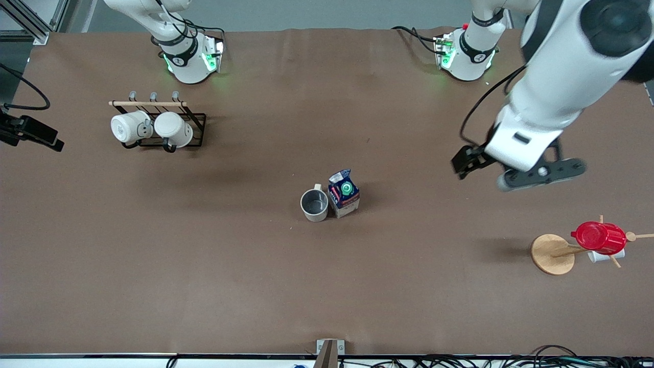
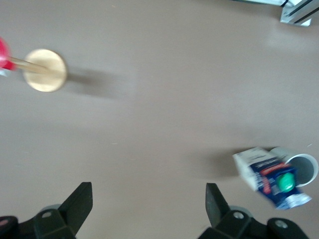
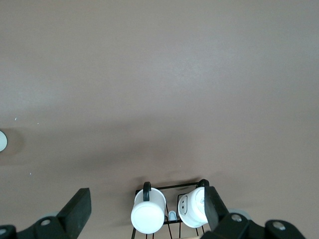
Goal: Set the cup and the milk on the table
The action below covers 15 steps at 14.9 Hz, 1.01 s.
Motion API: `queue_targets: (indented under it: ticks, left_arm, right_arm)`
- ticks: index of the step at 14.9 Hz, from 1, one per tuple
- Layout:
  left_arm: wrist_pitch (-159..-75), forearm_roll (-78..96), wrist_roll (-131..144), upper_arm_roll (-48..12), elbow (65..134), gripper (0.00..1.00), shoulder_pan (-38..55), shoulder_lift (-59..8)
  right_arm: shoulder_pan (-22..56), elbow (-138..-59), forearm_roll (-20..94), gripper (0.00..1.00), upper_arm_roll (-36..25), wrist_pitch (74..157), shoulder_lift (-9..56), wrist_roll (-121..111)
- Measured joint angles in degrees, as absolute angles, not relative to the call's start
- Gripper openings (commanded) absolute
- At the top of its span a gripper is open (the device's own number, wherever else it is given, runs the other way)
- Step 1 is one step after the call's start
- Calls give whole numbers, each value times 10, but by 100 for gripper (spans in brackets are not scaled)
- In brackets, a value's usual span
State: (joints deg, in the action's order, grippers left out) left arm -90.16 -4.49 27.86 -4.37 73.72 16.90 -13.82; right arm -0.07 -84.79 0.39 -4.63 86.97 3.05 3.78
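The cream-white cup [image 1: 314,204] stands upright on the brown table [image 1: 204,266] near its middle, its grey inside showing. The milk [image 1: 344,193], a blue carton with a green cap, stands touching it on the side toward the left arm's end. Both show in the left wrist view: the milk [image 2: 266,174] and the cup [image 2: 301,167]. My left gripper [image 1: 541,174] hangs open and empty over bare table toward the left arm's end, well apart from both; its jaws are wide apart [image 2: 148,201]. My right gripper [image 3: 147,204] is open and empty, high over the mug rack, and at the left edge of the front view.
A black wire rack [image 1: 196,125] with two white mugs [image 1: 130,127] [image 1: 173,129] stands near the right arm's base. A wooden peg stand [image 1: 552,254] holding a red cup [image 1: 600,237] lies toward the left arm's end, nearer the front camera than the left gripper's spot.
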Motion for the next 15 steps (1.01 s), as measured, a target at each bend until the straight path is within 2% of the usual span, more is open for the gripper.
queue_targets:
  ticks: [4,7,11,15]
  left_arm:
    - [-871,-48,146,-45,762,100,102,-84]
    - [-870,-32,76,-45,811,100,60,-35]
    - [-871,-21,47,-46,914,100,46,49]
    - [-871,-20,45,-45,947,100,37,81]
  right_arm:
    - [-1,-848,4,100,-46,869,30,38]
    - [-1,-848,4,100,-46,863,30,38]
    - [-1,-848,4,100,-43,860,30,30]
    - [0,-846,4,100,-42,860,30,15]
